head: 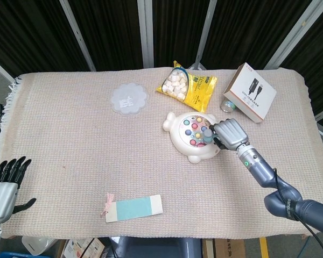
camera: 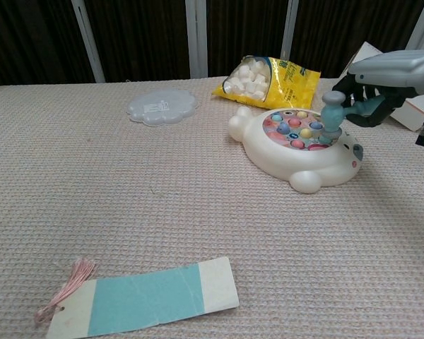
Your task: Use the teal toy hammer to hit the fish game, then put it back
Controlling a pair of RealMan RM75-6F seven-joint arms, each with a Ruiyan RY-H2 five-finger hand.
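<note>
At the far left edge of the worktop (head: 70, 134), which is lying under a woven beige cloth, the left robot hand (head: 4, 185) is hanging with its dark fingers spread apart and nothing in them. Near the front edge a card (camera: 152, 296) with a teal middle and a pink tassel is lying flat. Further back, a pale scalloped lid (head: 128, 99) is resting alone, bearing a small label too fine to read. Behind the centre a yellow bag (head: 187, 86) of white puffed pieces is lying at a slant; its printing is too small to make out. Just in front of it the white fish game (camera: 297, 145) is sitting, its round well holding coloured pieces. The right robot hand (head: 231, 134) is reaching over the game's right side and gripping the teal hammer (camera: 336, 107), whose head is standing down on the coloured pieces. Behind that hand a small metal can (head: 227, 105) is lying on its side, partly hidden beneath a white box (head: 250, 92) with a picture of cable plugs on its lid; the red corner mark is not legible.
</note>
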